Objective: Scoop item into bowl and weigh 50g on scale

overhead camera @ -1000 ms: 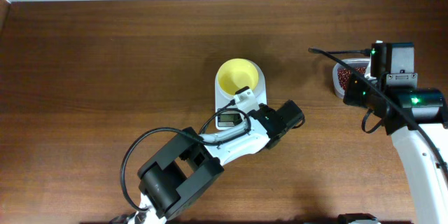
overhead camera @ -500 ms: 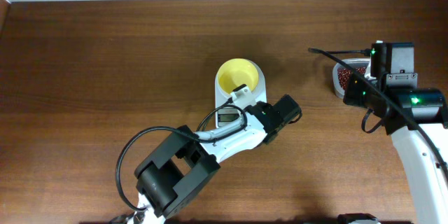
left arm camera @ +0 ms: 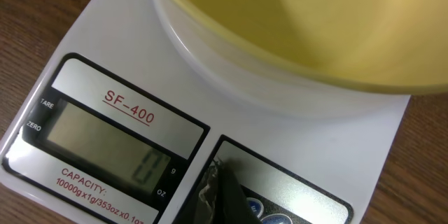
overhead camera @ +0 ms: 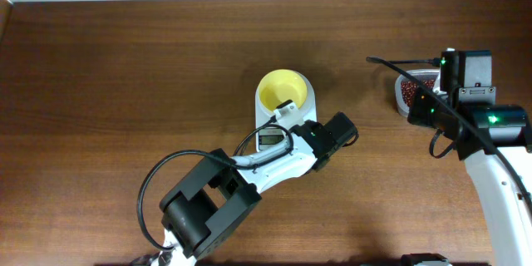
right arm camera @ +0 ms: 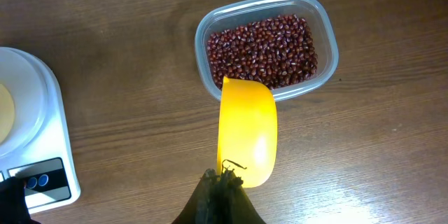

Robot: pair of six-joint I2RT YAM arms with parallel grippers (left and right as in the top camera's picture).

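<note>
Your left gripper (left arm camera: 222, 194) sits at the bottom centre of the left wrist view. Its jaws are pinched together to a narrow dark tip with nothing between them. The tip rests on the scale (left arm camera: 140, 63) just beside the round buttons (left arm camera: 269, 213), right of the grey display (left arm camera: 105, 140). The digits there are too faint to read. The bowl (left arm camera: 315, 35) stands on the scale's platform and fills the top of that view.

Your right gripper (right arm camera: 222, 185) is clamped on the handle of a yellow scoop (right arm camera: 247, 129). The scoop's front edge reaches the near rim of the clear container (right arm camera: 329, 38). The beans (right arm camera: 262, 49) lie in that container in the upper right of the right wrist view, well apart from the scale on the table (overhead camera: 125, 66).
</note>
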